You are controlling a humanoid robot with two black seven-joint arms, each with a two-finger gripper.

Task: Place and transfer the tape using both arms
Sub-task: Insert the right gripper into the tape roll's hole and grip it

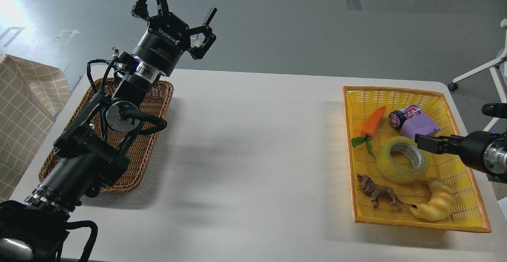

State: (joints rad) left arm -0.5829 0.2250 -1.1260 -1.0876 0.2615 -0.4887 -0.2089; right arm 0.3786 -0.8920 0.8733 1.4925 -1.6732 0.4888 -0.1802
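Head view: a white tabletop [245, 155] seen from above, with a basket at each side. The right arm was cut off by the frame's right edge, so only its wrist and right hand [425, 142] showed. That hand was dark and seen side-on; whether its fingers were spread or closed could not be told. Its tip hung just beside the tape [402, 160] — touching or only near, unclear. The tape, a yellow translucent roll with a pale core, lay flat in the middle of the yellow basket [412, 93]. Around it in the same basket lay a toy carrot [373, 122], a small dark jar [404, 116] beside a purple block [422, 126], a toy lion [378, 194] and a toy croissant [435, 204].

The left arm hid much of the brown wicker basket [156, 107] behind it. The left hand [180, 14] was raised above the tabletop's far edge, fingers spread wide — released, holding nothing.
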